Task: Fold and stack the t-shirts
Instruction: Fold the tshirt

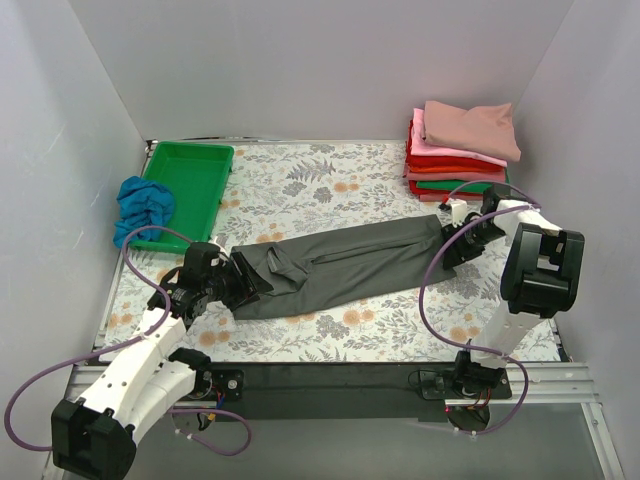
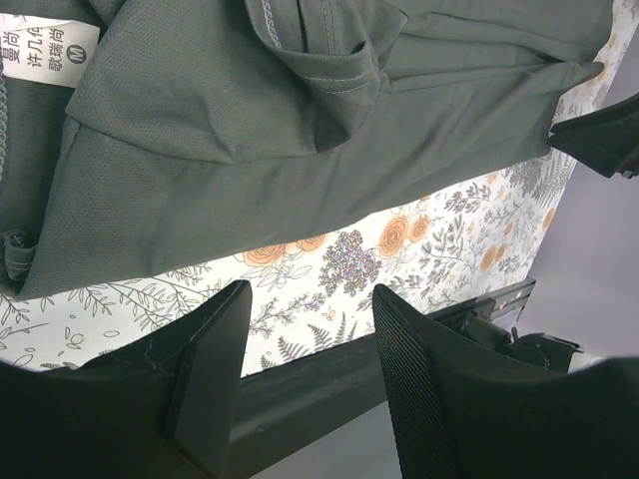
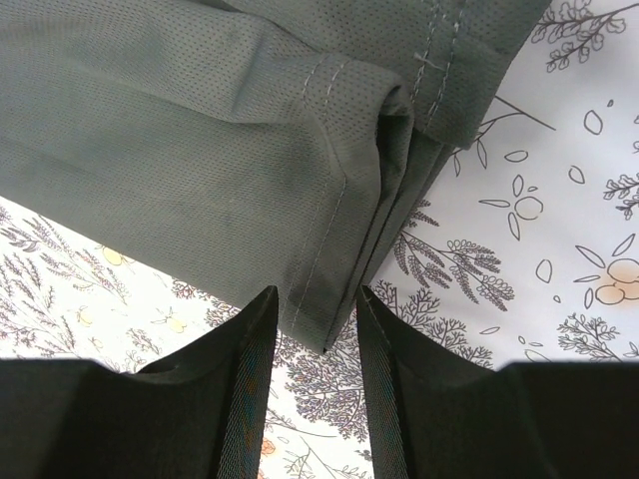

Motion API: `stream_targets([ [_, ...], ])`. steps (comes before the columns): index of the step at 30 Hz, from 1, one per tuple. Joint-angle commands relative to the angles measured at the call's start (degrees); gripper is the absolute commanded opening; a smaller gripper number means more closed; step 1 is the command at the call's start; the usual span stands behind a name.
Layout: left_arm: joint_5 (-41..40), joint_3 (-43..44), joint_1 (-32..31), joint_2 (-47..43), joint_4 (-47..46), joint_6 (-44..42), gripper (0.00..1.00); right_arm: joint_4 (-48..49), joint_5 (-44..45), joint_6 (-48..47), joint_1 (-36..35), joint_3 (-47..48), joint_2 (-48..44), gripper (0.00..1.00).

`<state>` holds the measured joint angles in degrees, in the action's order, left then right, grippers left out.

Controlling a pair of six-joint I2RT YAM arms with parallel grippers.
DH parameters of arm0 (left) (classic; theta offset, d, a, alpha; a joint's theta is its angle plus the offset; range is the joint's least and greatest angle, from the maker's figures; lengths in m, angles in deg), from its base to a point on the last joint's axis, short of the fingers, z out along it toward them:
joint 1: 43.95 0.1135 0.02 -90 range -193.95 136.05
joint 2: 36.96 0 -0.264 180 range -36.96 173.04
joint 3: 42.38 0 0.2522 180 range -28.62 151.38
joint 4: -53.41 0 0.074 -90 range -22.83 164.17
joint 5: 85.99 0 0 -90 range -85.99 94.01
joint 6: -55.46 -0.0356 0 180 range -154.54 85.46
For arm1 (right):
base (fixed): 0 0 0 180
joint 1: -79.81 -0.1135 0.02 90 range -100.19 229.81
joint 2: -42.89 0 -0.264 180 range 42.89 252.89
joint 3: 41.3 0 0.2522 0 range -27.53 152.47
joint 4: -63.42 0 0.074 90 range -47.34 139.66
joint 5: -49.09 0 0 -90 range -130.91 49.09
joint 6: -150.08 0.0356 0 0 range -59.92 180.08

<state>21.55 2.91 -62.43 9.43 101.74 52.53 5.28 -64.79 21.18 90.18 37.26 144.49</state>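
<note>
Here, the floral tabletop bears the charcoal mesh t-shirt across its middle as a long folded band; folded shirts stack at the far right corner. My left gripper gapes empty, and its camera alone shows a white tag reading "M". My right gripper stands parted at the stitched hem corner.

Bolted to the black mounting rail: left arm toward its left end, right arm toward its right end, both built of white shell links with blocky black joint housings. Purple cables looping loose from each base at the rail up toward the wrists, plus small red and orange details on the bases beside the rail. Matte black wedge-shaped fingers on the left gripper and right gripper, inner faces finely ribbed.
</note>
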Motion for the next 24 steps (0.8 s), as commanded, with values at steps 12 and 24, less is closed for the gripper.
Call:
stream_targets([
  [12, -2.42, 0.29, 0.11, 0.72, 1.12, 1.26, 0.49, 0.79, -1.0, -0.39, 0.09, -3.09, -2.28, 0.17],
  [24, -3.65, 0.2, 0.11, 0.28, 1.73, 1.79, 0.48, 0.26, 3.22, -2.32, 3.69, -7.22, -11.07, 0.01],
])
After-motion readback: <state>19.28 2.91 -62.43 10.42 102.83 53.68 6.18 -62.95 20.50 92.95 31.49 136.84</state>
